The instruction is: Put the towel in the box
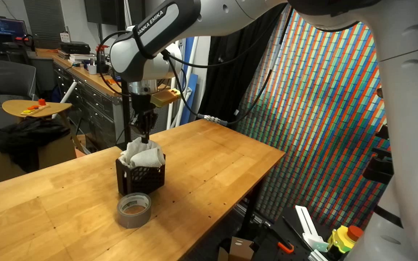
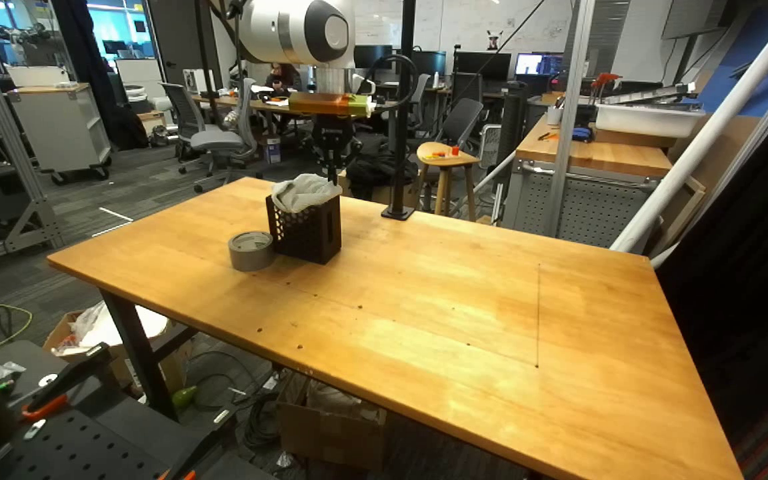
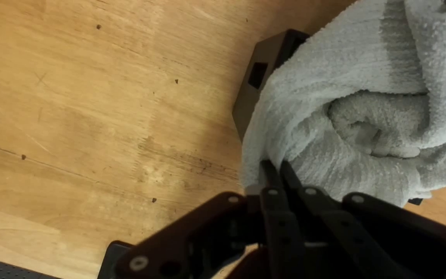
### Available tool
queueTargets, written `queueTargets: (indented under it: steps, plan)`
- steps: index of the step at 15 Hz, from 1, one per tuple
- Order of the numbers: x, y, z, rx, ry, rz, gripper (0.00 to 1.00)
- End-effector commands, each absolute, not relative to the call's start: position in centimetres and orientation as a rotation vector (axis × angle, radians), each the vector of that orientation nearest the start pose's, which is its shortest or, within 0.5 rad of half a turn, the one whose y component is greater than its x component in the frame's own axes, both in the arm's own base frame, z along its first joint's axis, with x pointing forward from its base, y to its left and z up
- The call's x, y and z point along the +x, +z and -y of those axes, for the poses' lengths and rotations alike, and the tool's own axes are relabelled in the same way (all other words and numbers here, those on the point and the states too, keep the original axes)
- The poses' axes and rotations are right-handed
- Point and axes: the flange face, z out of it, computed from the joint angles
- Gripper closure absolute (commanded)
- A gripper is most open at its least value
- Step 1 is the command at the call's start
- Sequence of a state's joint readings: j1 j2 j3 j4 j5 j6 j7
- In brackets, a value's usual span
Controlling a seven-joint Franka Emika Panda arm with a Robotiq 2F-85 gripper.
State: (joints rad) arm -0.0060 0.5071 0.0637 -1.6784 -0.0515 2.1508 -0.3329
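Far left in an exterior view, we record one dark chair (image 1: 7, 78); next, one small wooden stool (image 1: 57, 108) bearing small red and yellow pieces (image 1: 33, 107); near it, black fabric (image 1: 27, 139) heaped on one cardboard carton (image 1: 59, 153). Across the middle runs one wooden counter (image 1: 212, 163), marked with small dark specks. On it we count one roll of grey tape (image 1: 134, 220), lying flat just beside one black box (image 1: 122, 177); whether the two touch we cannot tell. The box stands upright, its walls perforated. Inside its mouth sits one towel (image 1: 146, 157), white to pale grey, bunched and rising above the rim in both exterior views; in the wrist view we see it overhang an edge. Upon it, one black pincer (image 3: 276, 164) points downward, its fingers (image 3: 292, 180) nearly together; we find it shut, its tips touching the towel. Carrying it, one white arm (image 1: 212, 18) spans the top, black cables (image 1: 209, 66) looped below. Right of the counter we note one panel (image 1: 314, 108) patterned in red, blue, green and cream stripes. Lower right, one red button (image 1: 355, 233) sits on a yellow housing (image 1: 336, 241); far right stand the arm's lower segments, also white.
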Motion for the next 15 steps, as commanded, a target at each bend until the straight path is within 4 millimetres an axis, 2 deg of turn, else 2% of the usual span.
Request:
queueTargets:
  steps: [1,8,12,15]
  plan:
    - [67.3,31.9,-3.3,-3.061,0.015,0.662,0.97]
    - [65.9,33.6,-6.2,-3.05,0.002,0.684,0.97]
    - [65.0,33.0,-7.7,-3.029,0.019,0.706,0.97]
    - [63.9,32.2,-7.7,-3.032,0.058,0.684,0.97]
